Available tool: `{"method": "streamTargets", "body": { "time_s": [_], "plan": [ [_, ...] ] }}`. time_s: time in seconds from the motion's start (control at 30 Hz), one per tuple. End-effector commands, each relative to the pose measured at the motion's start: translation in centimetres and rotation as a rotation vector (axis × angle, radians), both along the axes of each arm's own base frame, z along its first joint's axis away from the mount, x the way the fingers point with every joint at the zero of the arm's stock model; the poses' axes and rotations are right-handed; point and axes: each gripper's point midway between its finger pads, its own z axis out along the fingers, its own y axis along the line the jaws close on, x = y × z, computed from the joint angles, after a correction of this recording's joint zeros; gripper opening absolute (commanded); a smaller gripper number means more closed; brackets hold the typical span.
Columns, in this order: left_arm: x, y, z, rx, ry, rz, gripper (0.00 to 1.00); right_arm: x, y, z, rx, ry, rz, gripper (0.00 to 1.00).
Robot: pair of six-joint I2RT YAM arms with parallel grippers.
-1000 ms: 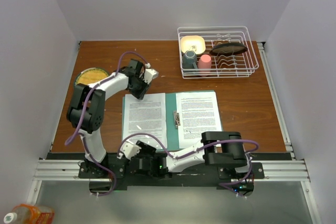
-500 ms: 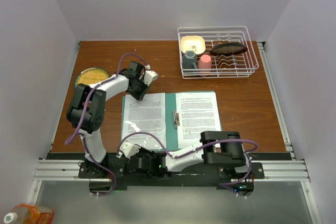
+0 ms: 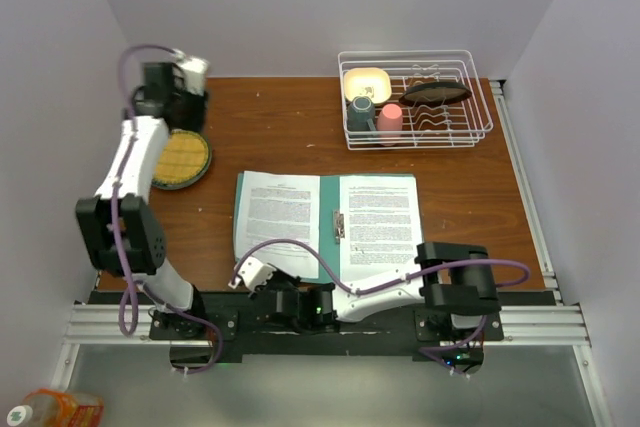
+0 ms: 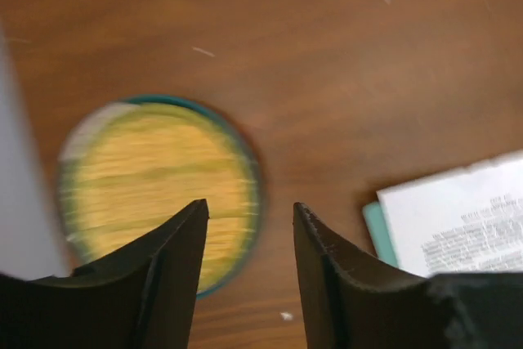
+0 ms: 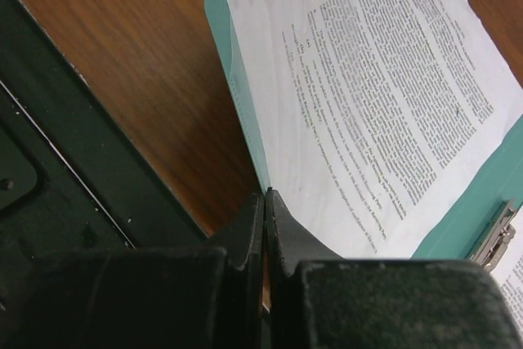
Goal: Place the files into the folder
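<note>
While blur is softening the left wrist view, the round yellow dish [image 4: 155,194] with its teal rim is showing only as a woven-looking smear, partly hidden behind the left gripper [image 4: 249,206]. Its 2 black fingers are standing apart, grasping nothing, over the far left corner of the wooden worktop [image 3: 270,117].

The folder [image 3: 328,197], flat teal card, is lying open at the middle of the near edge. 1 white printed sheet of the files [image 3: 278,215] is covering each leaf, leaving thin teal margins. A small metal clip [image 3: 337,225] is sitting on the crease.

The right gripper [image 5: 265,194] is pressing its fingers tight together right at the folder's near left corner; whether card is nipped between them is impossible to tell.

A white wire rack [image 3: 480,107] is occupying the far right corner, holding a yellow bowl, a grey-teal mug, a pink cup and a dark oval dish.
</note>
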Motion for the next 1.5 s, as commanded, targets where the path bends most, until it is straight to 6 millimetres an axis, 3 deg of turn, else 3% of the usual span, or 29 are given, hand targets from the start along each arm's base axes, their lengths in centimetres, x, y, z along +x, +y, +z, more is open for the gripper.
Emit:
{"method": "streamTargets", "body": {
  "time_s": [0.0, 0.1, 0.2, 0.3, 0.37, 0.43, 0.47, 0.5, 0.53, 0.57, 0.6, 0.63, 0.67, 0.7, 0.8, 1.0, 1.13, 1.2, 1.27, 1.3, 1.4, 1.47],
  "plan": [
    [-1.1, 4.3, 12.2, -0.068, -0.278, 0.12, 0.57, 0.6, 3.2, 3.2, 0.032, -0.055, 0.059, 0.0],
    [-2.6, 5.7, 13.3, -0.084, -0.315, 0.16, 0.6, 1.2, 5.1, 5.2, 0.068, -0.077, 0.096, 0.0],
    [-3.4, 6.5, 13.1, -0.09, -0.32, 0.195, 0.6, 1.0, 7.3, 6.8, 0.075, -0.099, 0.142, 0.0],
    [-3.8, 6.4, 12.5, -0.104, -0.299, 0.195, 0.6, 0.9, 6.8, 7.2, 0.086, -0.086, 0.141, 0.0],
    [-3.9, 6.3, 12.3, -0.109, -0.293, 0.19, 0.6, 0.6, 5.6, 8.9, 0.147, -0.057, 0.131, 0.0],
    [-3.9, 6.1, 12.1, -0.116, -0.283, 0.187, 0.59, 0.3, 2.8, 7.8, 0.183, 0.016, 0.069, 0.0],
    [-3.9, 6.0, 12.0, -0.121, -0.279, 0.182, 0.59, 0.3, 1.0, 10.5, 0.277, 0.04, 0.037, 0.0],
    [-3.8, 6.0, 11.9, -0.125, -0.274, 0.181, 0.59, 0.4, -2.0, 8.1, 0.259, 0.063, -0.008, 0.0],
    [-3.9, 5.8, 11.8, -0.13, -0.27, 0.174, 0.58, 0.2, -3.6, 8.1, 0.351, 0.135, -0.076, 0.0],
    [-3.9, 5.5, 11.8, -0.141, -0.265, 0.163, 0.58, 0.8, -6.2, 11.0, 0.484, 0.153, -0.146, 0.0],
    [-3.8, 5.4, 11.6, -0.15, -0.259, 0.162, 0.57, 0.8, -9.0, 8.2, 0.463, 0.181, -0.192, 0.0],
    [-3.8, 5.2, 11.5, -0.158, -0.255, 0.159, 0.56, 0.8, -10.4, 8.3, 0.571, 0.256, -0.267, 0.0],
    [-3.8, 5.1, 11.4, -0.164, -0.252, 0.153, 0.56, 1.2, -12.4, 9.9, 0.681, 0.284, -0.327, 0.0],
    [-3.8, 5.1, 11.4, -0.17, -0.25, 0.153, 0.56, 1.2, -14.4, 8.0, 0.679, 0.299, -0.356, 0.0],
    [-3.9, 4.7, 11.2, -0.182, -0.246, 0.141, 0.55, 1.4, -17.7, 7.8, 0.891, 0.425, -0.498, 0.0],
    [-4.1, 4.4, 10.7, -0.19, -0.23, 0.129, 0.53, 2.2, -21.4, 7.3, 0.948, 0.443, -0.679, 0.0],
    [-4.1, 4.3, 10.5, -0.191, -0.227, 0.12, 0.53, 2.3, -23.5, 4.3, 0.737, 0.372, -0.879, 0.0],
    [-4.1, 4.0, 10.5, -0.198, -0.227, 0.113, 0.52, 2.2, -24.3, 4.5, 0.65, 0.328, -0.934, 0.0],
    [-4.2, 3.9, 10.2, -0.204, -0.221, 0.108, 0.52, 1.9, -24.0, 3.8, 0.594, 0.324, -0.965, 0.0],
    [-4.2, 3.9, 10.1, -0.204, -0.219, 0.105, 0.51, 1.8, -23.8, 3.9, 0.582, 0.322, -0.968, 0.07],
    [-4.2, 3.7, 10.1, -0.209, -0.216, 0.098, 0.51, 1.2, -22.9, 2.8, 0.55, 0.365, -0.961, 0.46],
    [-4.3, 3.4, 10.0, -0.214, -0.211, 0.089, 0.51, 0.9, -22.6, 2.5, 0.524, 0.384, -0.929, 0.55]
  ]
}}
